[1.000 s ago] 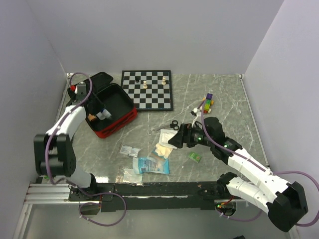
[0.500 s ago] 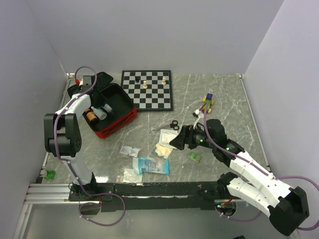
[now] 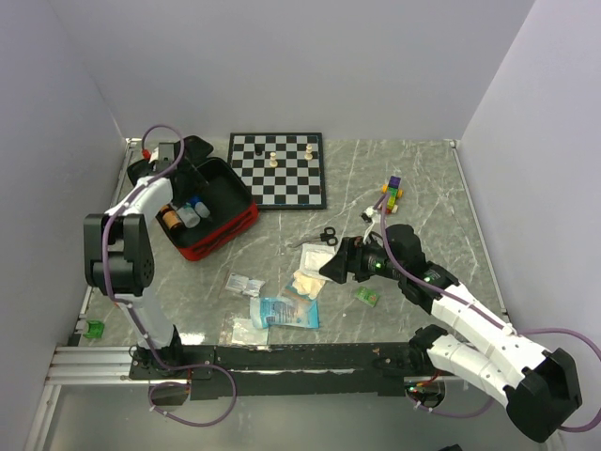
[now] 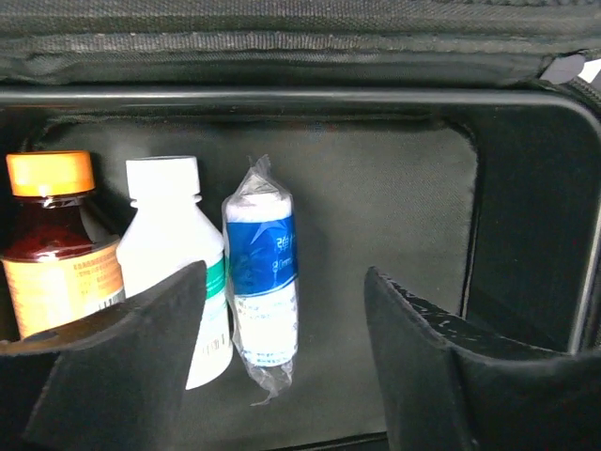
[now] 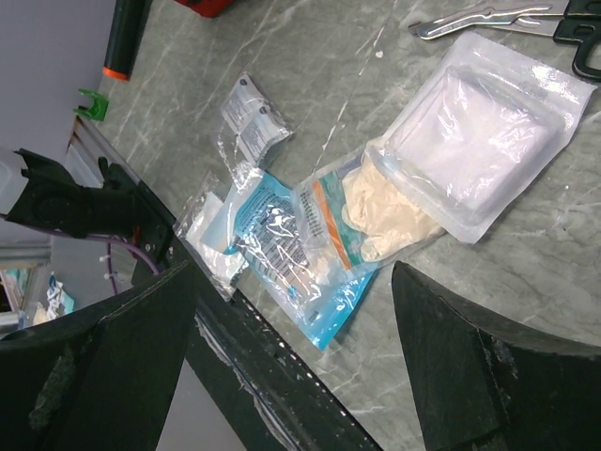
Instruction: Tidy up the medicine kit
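The red medicine kit [image 3: 223, 228] lies open at the back left, its black lining [image 4: 376, 235] showing. Inside lie a brown bottle with an orange cap [image 4: 56, 244], a white bottle [image 4: 174, 254] and a blue-and-white wrapped roll [image 4: 263, 282]. My left gripper [image 3: 167, 162] is open and empty over the kit's left side; in the left wrist view [image 4: 282, 376] its fingers straddle the roll from above. My right gripper [image 3: 331, 266] is open and empty above the loose packets: a white pouch [image 5: 484, 141], a glove packet [image 5: 376, 211] and a blue packet [image 5: 291, 254].
A chessboard [image 3: 277, 169] with a few pieces lies to the right of the kit. Black scissors [image 3: 326, 236] lie mid-table, coloured blocks [image 3: 392, 194] to the right, a small green packet [image 3: 366, 296] by the right arm. Small clear sachets [image 3: 246, 285] lie near the front rail [image 3: 282, 357].
The left arm moved a little lower over the kit's left side, and its gripper opened. The right gripper barely shifted.
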You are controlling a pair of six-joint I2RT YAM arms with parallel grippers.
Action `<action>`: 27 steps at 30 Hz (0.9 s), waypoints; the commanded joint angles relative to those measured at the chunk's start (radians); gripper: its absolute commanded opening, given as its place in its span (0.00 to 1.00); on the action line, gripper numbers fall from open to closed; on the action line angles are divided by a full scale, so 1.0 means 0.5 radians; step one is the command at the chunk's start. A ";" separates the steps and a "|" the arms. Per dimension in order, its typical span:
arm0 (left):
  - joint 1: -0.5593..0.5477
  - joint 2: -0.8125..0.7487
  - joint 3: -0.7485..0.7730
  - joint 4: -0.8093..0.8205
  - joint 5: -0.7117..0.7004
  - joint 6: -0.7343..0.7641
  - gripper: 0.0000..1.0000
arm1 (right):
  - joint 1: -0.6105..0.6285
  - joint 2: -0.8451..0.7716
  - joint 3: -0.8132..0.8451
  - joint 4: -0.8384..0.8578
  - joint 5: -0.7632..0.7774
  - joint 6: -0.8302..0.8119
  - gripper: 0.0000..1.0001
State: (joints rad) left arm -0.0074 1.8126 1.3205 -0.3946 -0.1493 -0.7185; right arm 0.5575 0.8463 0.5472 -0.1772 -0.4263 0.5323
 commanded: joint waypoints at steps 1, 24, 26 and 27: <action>0.009 -0.222 -0.039 -0.061 0.001 -0.026 0.74 | -0.008 -0.014 0.038 -0.001 0.039 -0.037 0.90; -0.933 -1.799 -1.248 0.295 0.182 -0.315 0.96 | -0.008 0.764 0.406 -0.296 0.432 -0.049 0.73; -0.942 -1.876 -1.300 0.262 0.176 -0.333 0.97 | -0.008 0.841 0.433 -0.266 0.457 -0.034 0.67; -0.945 -1.922 -1.325 0.240 0.170 -0.336 0.97 | -0.008 0.878 0.449 -0.250 0.466 -0.040 0.65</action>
State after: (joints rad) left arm -0.4702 0.9325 0.6876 -0.2939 -0.0727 -0.8425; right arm 0.5575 1.2366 0.7067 -0.3302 -0.2085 0.4942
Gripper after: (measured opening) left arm 0.966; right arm 0.688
